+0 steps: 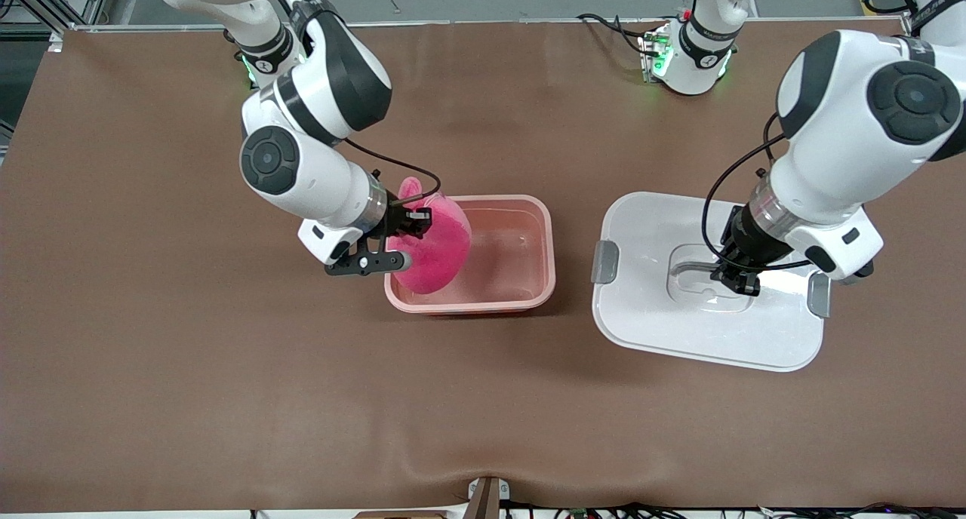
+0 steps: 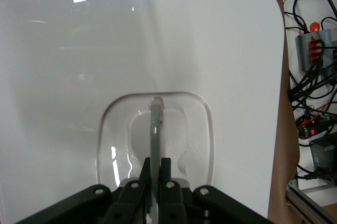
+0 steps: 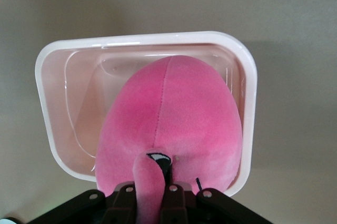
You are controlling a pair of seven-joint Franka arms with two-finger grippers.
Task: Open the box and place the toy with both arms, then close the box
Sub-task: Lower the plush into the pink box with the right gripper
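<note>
The pink box (image 1: 539, 236) stands open in the middle of the table. My right gripper (image 1: 413, 219) is shut on an ear of the pink plush toy (image 1: 434, 244) and holds it over the box's end toward the right arm. In the right wrist view the toy (image 3: 174, 118) hangs above the open box (image 3: 47, 108). The white lid (image 1: 641, 315) hangs above the table toward the left arm's end. My left gripper (image 1: 736, 276) is shut on the lid's clear handle (image 2: 155, 129) in the lid's recess.
Grey clips (image 1: 604, 262) sit on the lid's two short sides. The brown table mat (image 1: 226, 391) spreads around the box and lid. Cables and electronics (image 2: 316, 76) lie past the table edge in the left wrist view.
</note>
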